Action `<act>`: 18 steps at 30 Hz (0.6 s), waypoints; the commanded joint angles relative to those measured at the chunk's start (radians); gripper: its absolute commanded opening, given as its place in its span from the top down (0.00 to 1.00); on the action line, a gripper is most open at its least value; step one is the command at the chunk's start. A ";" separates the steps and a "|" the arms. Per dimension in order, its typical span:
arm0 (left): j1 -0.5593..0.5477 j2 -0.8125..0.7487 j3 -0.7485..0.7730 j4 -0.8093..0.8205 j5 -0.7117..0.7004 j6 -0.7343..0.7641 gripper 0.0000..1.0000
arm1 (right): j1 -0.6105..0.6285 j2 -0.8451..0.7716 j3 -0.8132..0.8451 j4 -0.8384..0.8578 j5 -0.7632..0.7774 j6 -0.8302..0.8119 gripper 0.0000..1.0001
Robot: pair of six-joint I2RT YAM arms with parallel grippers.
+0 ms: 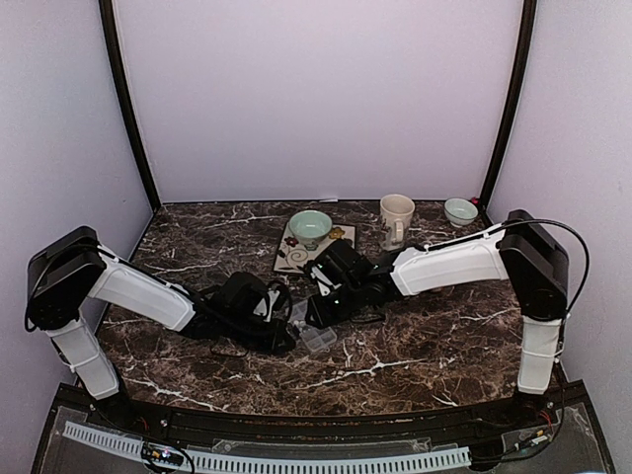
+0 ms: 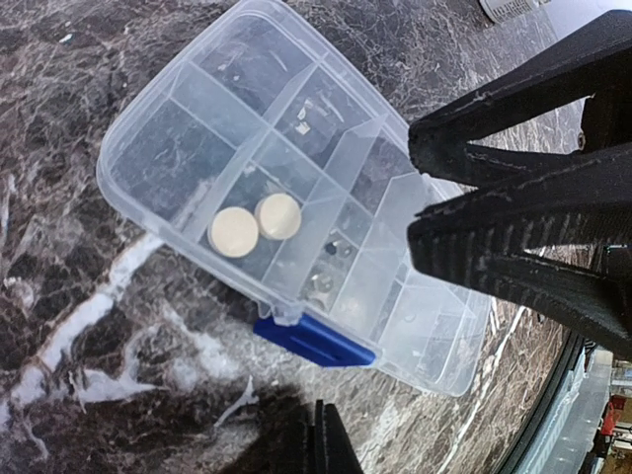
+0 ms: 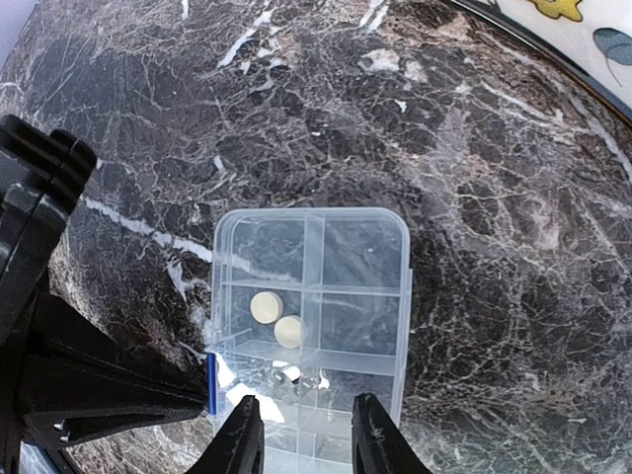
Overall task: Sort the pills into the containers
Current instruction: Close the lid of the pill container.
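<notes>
The clear plastic pill box (image 3: pixel 357 296), its square containers in two rows, lies flat on the dark marble table with a blue latch (image 2: pixel 316 339) on one long side. Two round whitish pills (image 3: pixel 266 307) lie together in one compartment (image 2: pixel 235 232). A few tiny bits show in the neighbouring compartment (image 2: pixel 333 249). My right gripper (image 3: pixel 308 439) hangs over the box's near end, its fingers (image 3: pixel 237 439) apart with nothing between them. My left gripper (image 2: pixel 324 439) is shut and empty, low over the table just short of the latch. In the top view both grippers meet at the box (image 1: pixel 318 341).
At the back of the table stand a green bowl (image 1: pixel 310 226) on a patterned mat (image 1: pixel 292 259), a cream mug (image 1: pixel 396 215) and a small bowl (image 1: pixel 460 210). The mat's edge (image 3: pixel 583 30) shows beyond the box. The right gripper's black body (image 2: pixel 523 207) crowds the box's far side.
</notes>
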State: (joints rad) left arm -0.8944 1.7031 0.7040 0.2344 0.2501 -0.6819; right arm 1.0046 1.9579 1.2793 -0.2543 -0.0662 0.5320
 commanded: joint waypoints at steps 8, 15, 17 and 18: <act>0.012 -0.043 -0.030 -0.035 -0.012 -0.004 1.00 | 0.021 0.039 -0.001 -0.034 0.012 -0.012 0.68; 0.015 -0.121 -0.016 -0.102 -0.056 0.021 1.00 | 0.029 0.070 0.013 -0.085 0.033 -0.031 0.64; 0.017 -0.144 -0.013 -0.120 -0.072 0.029 1.00 | 0.032 0.079 0.022 -0.101 0.043 -0.035 0.62; 0.017 -0.154 -0.010 -0.125 -0.077 0.031 1.00 | 0.033 0.081 0.025 -0.108 0.049 -0.036 0.62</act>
State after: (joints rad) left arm -0.8852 1.6203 0.6903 0.1658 0.2142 -0.6781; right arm 1.0245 1.9827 1.3033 -0.2558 -0.0483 0.5087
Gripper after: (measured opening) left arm 0.022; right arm 0.372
